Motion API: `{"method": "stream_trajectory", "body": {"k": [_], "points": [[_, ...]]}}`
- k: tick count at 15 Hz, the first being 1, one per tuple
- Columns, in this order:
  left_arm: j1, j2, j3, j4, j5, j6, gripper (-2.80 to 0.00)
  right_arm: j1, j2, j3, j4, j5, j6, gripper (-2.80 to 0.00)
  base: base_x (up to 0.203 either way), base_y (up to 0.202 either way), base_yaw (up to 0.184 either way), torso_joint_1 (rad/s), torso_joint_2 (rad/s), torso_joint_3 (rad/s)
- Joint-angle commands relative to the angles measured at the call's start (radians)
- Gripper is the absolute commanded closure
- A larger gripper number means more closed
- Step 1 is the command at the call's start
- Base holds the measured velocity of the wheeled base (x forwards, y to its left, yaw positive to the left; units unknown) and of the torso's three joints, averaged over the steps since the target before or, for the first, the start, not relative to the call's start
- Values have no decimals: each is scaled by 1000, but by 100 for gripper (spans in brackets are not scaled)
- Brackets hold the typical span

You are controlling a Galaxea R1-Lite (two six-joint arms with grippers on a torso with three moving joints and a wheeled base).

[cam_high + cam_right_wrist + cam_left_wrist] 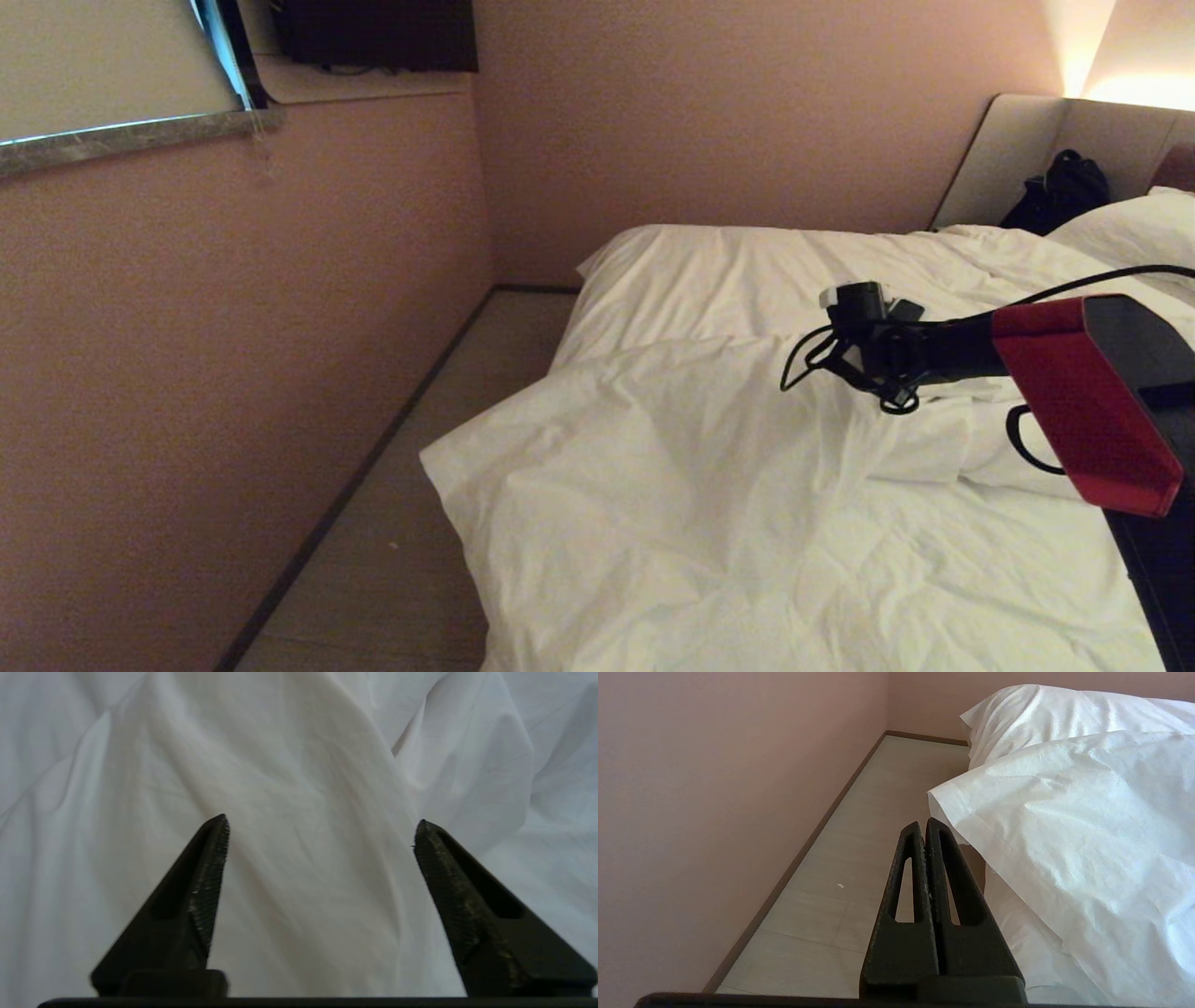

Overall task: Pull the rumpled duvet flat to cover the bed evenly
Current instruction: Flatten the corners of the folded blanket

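Your right gripper (320,833) hung over mid-bed, fingers spread wide and empty, a raised fold of the duvet (709,485) directly beyond them, running fingerward. Left gripper (924,826), clenched, sat parked off the bed's (607,280) side.

right arm (1083,397): red-black shell | black cables | black ridged triangular jaws

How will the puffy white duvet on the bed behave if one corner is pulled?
The large puffy white cotton duvet is probably floppy: it lies in soft folds and creases. It will likely stretch and drag rather than lift whole, because it drapes over the bed's edge. A pulled fold may slip out of thin jaws.
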Motion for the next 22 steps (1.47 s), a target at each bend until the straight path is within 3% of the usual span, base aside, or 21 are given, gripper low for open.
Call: {"method": "stream_trajectory", "body": {"k": [1,22], "points": [[0,1,0,-1,1,-1,0,4,34,-15,0,-20,1,-280,0,0,0,0,0,0],[0,1,0,-1,1,-1,0,15,167,-17,-69,-33,-4,-280,0,0,0,0,0,0]]}}
